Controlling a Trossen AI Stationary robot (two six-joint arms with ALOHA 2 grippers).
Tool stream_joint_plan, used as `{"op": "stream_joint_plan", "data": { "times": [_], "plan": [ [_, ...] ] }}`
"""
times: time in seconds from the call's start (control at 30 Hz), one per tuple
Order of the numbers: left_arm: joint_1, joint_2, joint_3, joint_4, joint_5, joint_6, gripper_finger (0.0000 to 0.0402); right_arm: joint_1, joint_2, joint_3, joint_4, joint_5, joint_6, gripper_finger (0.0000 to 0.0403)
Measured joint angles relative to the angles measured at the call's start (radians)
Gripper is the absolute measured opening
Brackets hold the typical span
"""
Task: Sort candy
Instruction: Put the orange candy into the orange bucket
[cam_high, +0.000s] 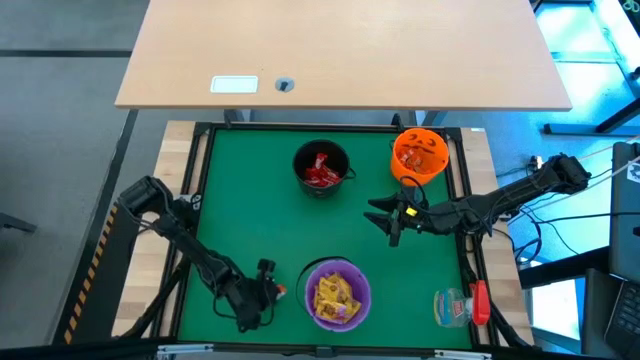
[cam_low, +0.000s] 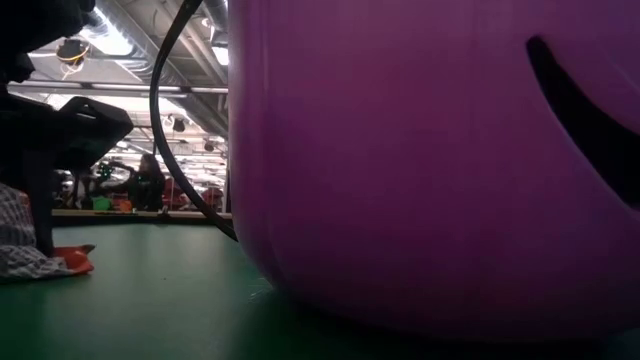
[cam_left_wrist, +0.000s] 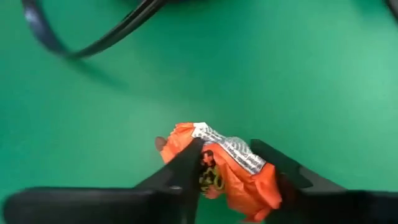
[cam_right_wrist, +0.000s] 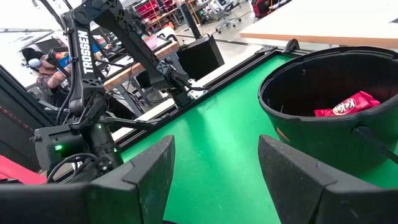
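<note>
**Orange sweet in my left grip, near the purple bowl**

Between my left fingers (cam_left_wrist: 186, 171) sits an orange sweet (cam_left_wrist: 227, 171), its wrapper crumpled and a silver strip showing on top. My left gripper (cam_high: 268, 293) is closed around it from both sides, low against the green mat (cam_high: 250, 200), just beside the purple bowl (cam_high: 338, 293). I judge the hold is there so the sweet can go to the bowl that matches it (the orange one, I would guess), since it lay loose on the mat and not with its own colour.

My right gripper (cam_high: 392, 222) hangs over the middle of the mat with its fingers spread wide and nothing between them, between the black bowl (cam_high: 321, 168) and the orange bowl (cam_high: 420, 153).

Farther out, the candy is already split up: yellow sweets (cam_high: 336, 296) fill the purple bowl, red ones (cam_high: 320, 172) lie in the black bowl, orange ones (cam_high: 412, 157) in the orange bowl. A clear plastic item with a red part (cam_high: 460, 305) rests at the mat's corner, well apart from both grippers.
</note>
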Motion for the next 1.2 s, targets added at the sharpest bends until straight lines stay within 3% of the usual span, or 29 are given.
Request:
{"op": "stream_joint_plan", "data": {
  "times": [0.23, 0.37, 0.57, 0.83, 1.0, 1.2],
  "plan": [
    [0.004, -0.138, -0.005, -0.141, -0.054, 0.035, 0.003, 0.0, 0.0, 0.0, 0.0, -0.008, 0.0, 0.023],
    [0.03, -0.276, -0.005, -0.189, -0.108, 0.098, 0.0026, 0.0, 0.0, 0.0, 0.002, -0.013, 0.0, 0.023],
    [0.135, -0.485, -0.004, -0.107, -0.2, 0.34, 0.0046, 0.0, 0.02, 0.0, 0.047, -0.055, -0.043, 0.023],
    [0.329, -0.543, -0.002, 0.191, -0.024, 0.686, 0.0048, -0.008, 0.187, 0.016, 0.455, -0.104, -0.199, 0.023],
    [0.417, -0.499, -0.002, 0.307, 0.046, 0.805, 0.0049, -0.046, 0.304, 0.111, 0.465, -0.201, -0.107, 0.023],
    [0.48, -0.454, -0.002, 0.371, 0.097, 0.839, 0.0049, -0.083, 0.441, 0.274, 0.405, -0.339, -0.092, 0.023]
  ]
}}
